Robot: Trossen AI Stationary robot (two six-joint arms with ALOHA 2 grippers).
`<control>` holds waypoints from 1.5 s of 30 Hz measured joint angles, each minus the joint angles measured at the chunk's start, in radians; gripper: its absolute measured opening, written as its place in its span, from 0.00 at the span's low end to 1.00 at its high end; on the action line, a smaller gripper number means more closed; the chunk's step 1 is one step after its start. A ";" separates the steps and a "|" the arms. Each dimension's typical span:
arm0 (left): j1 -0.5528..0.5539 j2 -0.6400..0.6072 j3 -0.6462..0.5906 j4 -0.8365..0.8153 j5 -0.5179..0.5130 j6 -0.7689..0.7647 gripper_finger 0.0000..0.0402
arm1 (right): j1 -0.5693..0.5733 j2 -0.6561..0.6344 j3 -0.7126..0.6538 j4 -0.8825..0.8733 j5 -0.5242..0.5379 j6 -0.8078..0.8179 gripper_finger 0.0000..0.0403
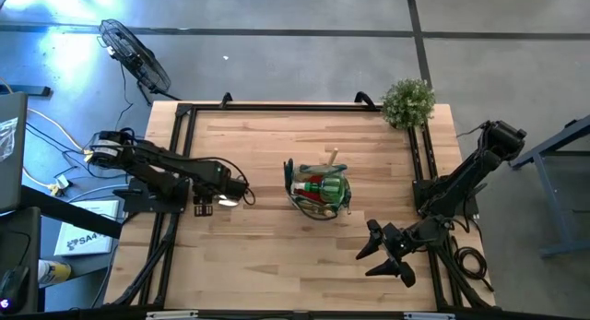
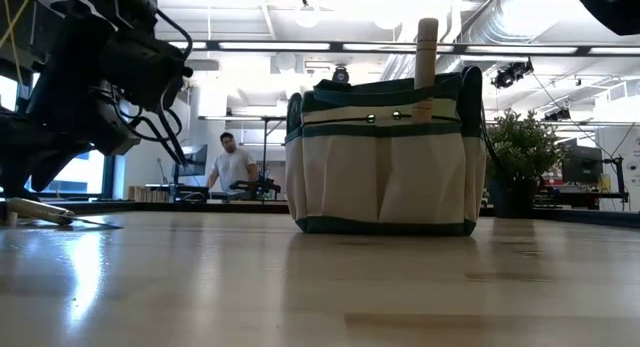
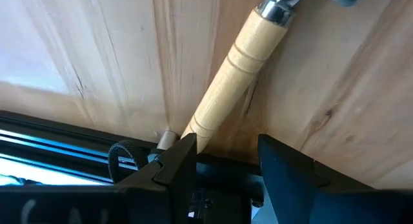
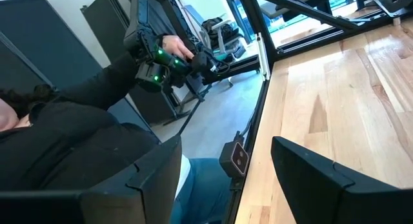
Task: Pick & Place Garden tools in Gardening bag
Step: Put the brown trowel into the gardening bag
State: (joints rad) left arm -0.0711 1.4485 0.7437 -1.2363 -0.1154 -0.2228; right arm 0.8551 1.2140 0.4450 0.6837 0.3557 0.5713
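Left gripper [image 3: 222, 156]: low over the table's left side, jaws parted around the end of a wooden-handled trowel [image 3: 239, 75] lying flat on the wood; fingers not closed on it
Right gripper [image 1: 385, 254]: jaws spread wide, empty, near the table's front right corner; waiting
Gardening bag [image 1: 318, 191]: upright at mid-table, between the arms; beige with dark green trim; green and red tools packed inside; one pale wooden handle [image 2: 427, 47] sticking up above the rim
Table [image 1: 267, 265]: light wood, black frame rails along its sides
Plant [image 1: 407, 102]: bushy green, far right corner
Beyond: person [image 2: 232, 165] standing in the room; floor fan [image 1: 136, 57] past the far left corner
Writing: box [image 1: 81, 239] on the floor, letters "SA4" readable
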 joint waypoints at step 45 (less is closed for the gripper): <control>0.281 0.387 0.001 0.053 0.139 0.047 0.18 | 0.000 0.000 0.000 -0.034 0.000 0.000 0.57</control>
State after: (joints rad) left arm 0.2100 1.8352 0.7448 -1.1837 0.0240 -0.1756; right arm 0.8547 1.2140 0.4450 0.6495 0.3561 0.5716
